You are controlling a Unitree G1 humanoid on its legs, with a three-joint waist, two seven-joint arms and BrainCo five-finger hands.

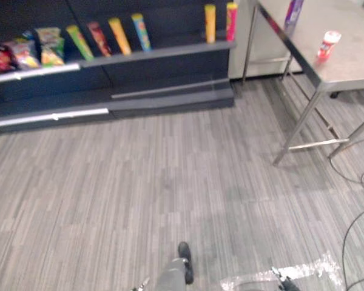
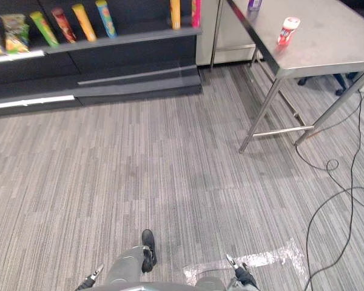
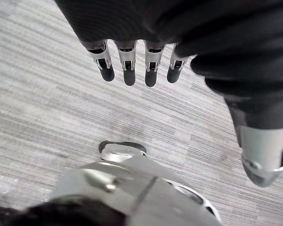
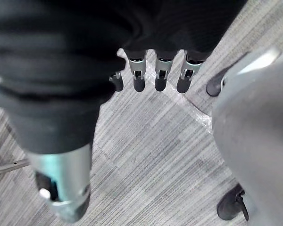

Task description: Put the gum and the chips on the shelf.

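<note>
Left hand (image 3: 129, 66): fingers straight and apart, holding nothing, hanging over the floor (image 3: 47, 103). Right hand (image 4: 160, 71): same, empty.
Gum (image 1: 327, 45): red-and-white bottle, upright on the steel desk (image 1: 352, 71) to the right.
Chips (image 1: 293, 12): apparently the purple can farther back on the desk, cut off by the view's edge.
Shelf (image 1: 164, 53): well apart to the left, carrying tubes (image 1: 119, 35) and bags (image 1: 48, 47)

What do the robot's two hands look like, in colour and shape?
Both look alike. The left hand has a row of short silver fingers with dark rounded tips under a dark ribbed cover, and a thicker silver thumb set apart. The right hand is built the same.
</note>
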